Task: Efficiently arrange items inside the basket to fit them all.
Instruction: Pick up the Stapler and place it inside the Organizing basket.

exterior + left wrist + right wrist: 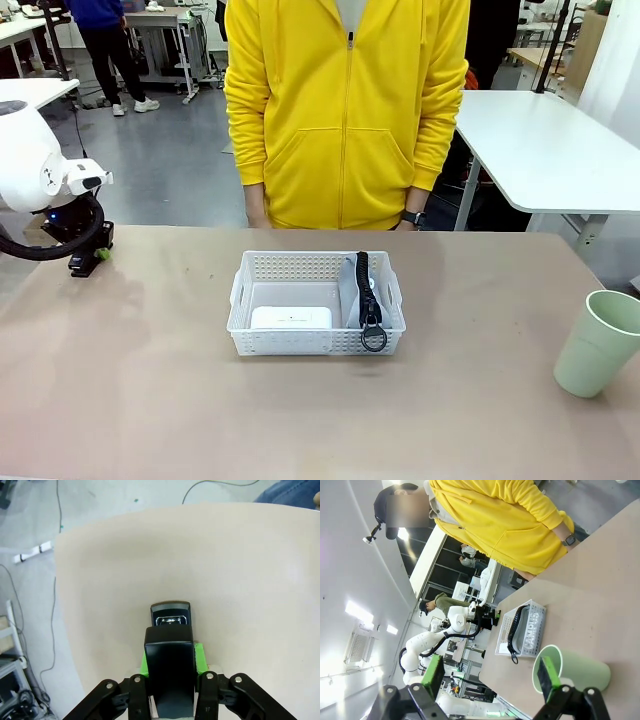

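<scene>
Basket point(300, 265) mid-table. White box point(290, 318) flat in its left part, pouch point(362, 290) on edge along right wall, likely to save room. Cup point(600, 343) well right of basket, not yet packed. Right gripper point(490, 675) spread wide, facing cup. Left gripper point(171, 657) far left of basket, narrow, seemingly clamping dark flat object point(171, 614).

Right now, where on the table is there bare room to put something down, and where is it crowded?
Bare table lies between the left claw and the basket, along the near edge, and between basket and cup. The basket is crowded: a white box lies in its left part, a pouch stands in its right.
</scene>
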You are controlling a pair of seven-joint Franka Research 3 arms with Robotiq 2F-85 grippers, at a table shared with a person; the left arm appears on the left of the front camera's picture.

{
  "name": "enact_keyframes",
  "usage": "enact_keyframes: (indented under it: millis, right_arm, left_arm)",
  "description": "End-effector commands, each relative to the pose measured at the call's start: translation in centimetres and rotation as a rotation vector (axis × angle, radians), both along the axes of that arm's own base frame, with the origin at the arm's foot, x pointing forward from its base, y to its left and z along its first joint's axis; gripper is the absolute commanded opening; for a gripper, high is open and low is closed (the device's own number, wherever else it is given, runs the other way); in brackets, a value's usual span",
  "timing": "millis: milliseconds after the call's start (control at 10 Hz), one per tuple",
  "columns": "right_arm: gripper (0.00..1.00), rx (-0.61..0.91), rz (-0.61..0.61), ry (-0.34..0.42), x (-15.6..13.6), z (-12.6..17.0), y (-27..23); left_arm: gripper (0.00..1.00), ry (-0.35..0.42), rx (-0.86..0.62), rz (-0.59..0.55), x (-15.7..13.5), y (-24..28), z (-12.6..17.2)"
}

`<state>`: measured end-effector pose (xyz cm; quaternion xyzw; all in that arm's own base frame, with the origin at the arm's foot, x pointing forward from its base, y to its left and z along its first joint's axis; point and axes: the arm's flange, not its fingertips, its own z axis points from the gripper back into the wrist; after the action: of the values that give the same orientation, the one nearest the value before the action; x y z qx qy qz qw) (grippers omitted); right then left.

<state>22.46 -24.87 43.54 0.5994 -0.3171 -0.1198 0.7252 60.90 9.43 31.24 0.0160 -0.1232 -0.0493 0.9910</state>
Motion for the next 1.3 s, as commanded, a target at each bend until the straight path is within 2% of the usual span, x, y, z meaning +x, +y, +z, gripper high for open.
enact_keyframes:
  millis: [0, 200, 400, 700, 900, 1000, 1100, 1200]
  right_arm:
    - [1.0, -0.002, -0.002, -0.036, 0.2, 0.2, 0.0]
    - [1.0, -0.002, -0.002, -0.036, 0.2, 0.2, 0.0]
    - [1.0, -0.002, -0.002, -0.036, 0.2, 0.2, 0.0]
    - [1.0, -0.002, -0.002, -0.036, 0.2, 0.2, 0.0]
    - [1.0, -0.002, -0.002, -0.036, 0.2, 0.2, 0.0]
    - [1.0, -0.002, -0.002, -0.036, 0.2, 0.2, 0.0]
    - [1.0, -0.002, -0.002, -0.036, 0.2, 0.2, 0.0]
    - [1.0, -0.002, -0.002, -0.036, 0.2, 0.2, 0.0]
  left_arm:
    - [0.0, 0.0, -0.015, 0.081, -2.2, 0.1, 1.6]
    - [0.0, 0.005, -0.151, -0.006, -6.4, 0.2, 7.2]
    - [0.0, 0.004, -0.341, -0.164, -11.4, 1.5, 10.9]
    - [0.0, -0.047, -0.671, -0.531, -17.7, 4.9, 11.3]
    - [0.0, -0.141, -0.816, -0.607, -20.6, 6.1, 10.7]
    - [0.0, -0.191, -0.843, -0.57, -21.0, 6.4, 10.5]
    - [0.0, -0.154, -0.793, -0.486, -20.7, 6.4, 10.3]
    - [0.0, -0.171, -0.8, -0.593, -21.9, 6.2, 10.8]
